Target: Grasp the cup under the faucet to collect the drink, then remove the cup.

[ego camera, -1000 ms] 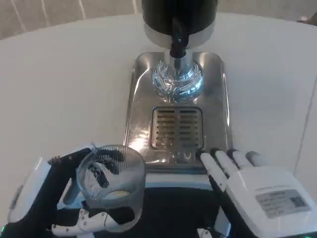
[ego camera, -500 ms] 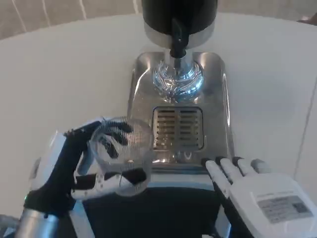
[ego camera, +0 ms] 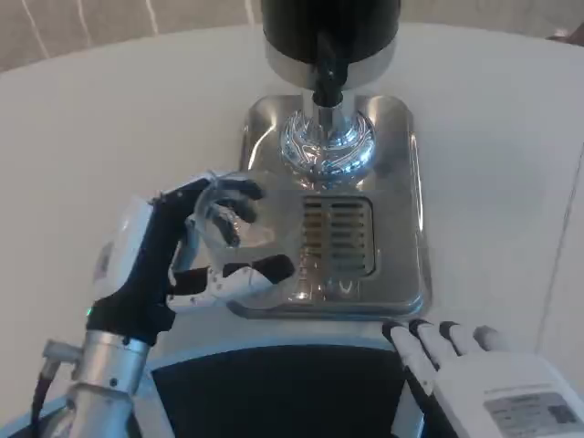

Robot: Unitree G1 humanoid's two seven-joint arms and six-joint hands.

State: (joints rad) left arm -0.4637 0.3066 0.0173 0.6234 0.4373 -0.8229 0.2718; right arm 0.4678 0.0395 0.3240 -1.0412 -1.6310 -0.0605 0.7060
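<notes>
Left hand: your left hand (ego camera: 173,265), black palm and white back, has the clear ribbed plastic cup (ego camera: 239,239) wrapped in its fingers (ego camera: 239,193), thumb along the lower wall, the others curled over the upper rim.
Cup: it's off the table, over the left edge of the shiny steel drip tray (ego camera: 401,210), and it looks about upright with the mouth up. I can't tell whether anything is in it.
Keep it level: keep the cup upright as you go farther, or the drink will run straight out.
Slotted grille: the grate (ego camera: 339,235) sits just right of the cup; that's your landing zone, so come across low and set the base flat there or hover just above.
Faucet: the black spout (ego camera: 326,78) hangs from the black dispenser body (ego camera: 330,27), above the chrome dome (ego camera: 326,146). Line the rim up directly beneath that spout, not short of it.
Grip: thin plastic, I'd judge, so squeeze just enough; too hard and the wall will buckle.
Right hand: your right hand (ego camera: 493,383) is at the near edge of the table, fingers (ego camera: 429,342) stretched out and apart, holding nothing. Keep it parked clear of the tray.
</notes>
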